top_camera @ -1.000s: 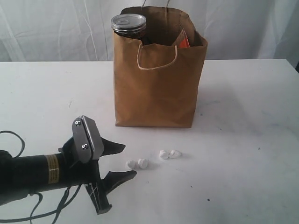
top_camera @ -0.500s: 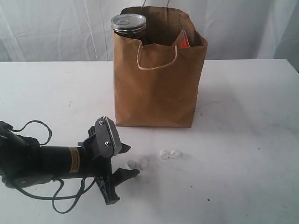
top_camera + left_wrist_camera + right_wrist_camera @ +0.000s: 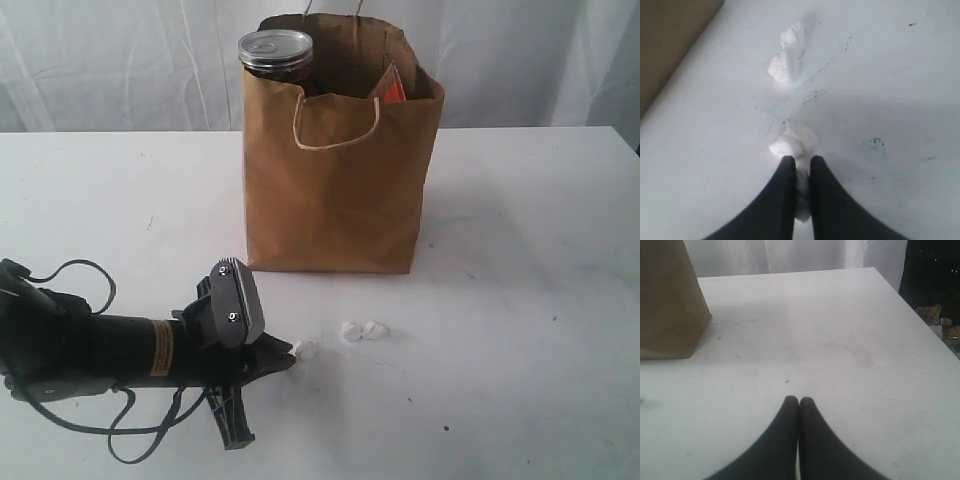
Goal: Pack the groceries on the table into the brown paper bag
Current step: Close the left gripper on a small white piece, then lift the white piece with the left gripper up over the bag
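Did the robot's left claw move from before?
Yes. The left gripper slid rightward, nearer the paper bag, and its fingers closed on a white lump.

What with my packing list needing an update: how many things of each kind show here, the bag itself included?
brown paper bag: 1
dark silver-topped can: 1
orange-labelled brown pouch: 1
small white lumps: 4, one pinched in the left claw
Total: 7
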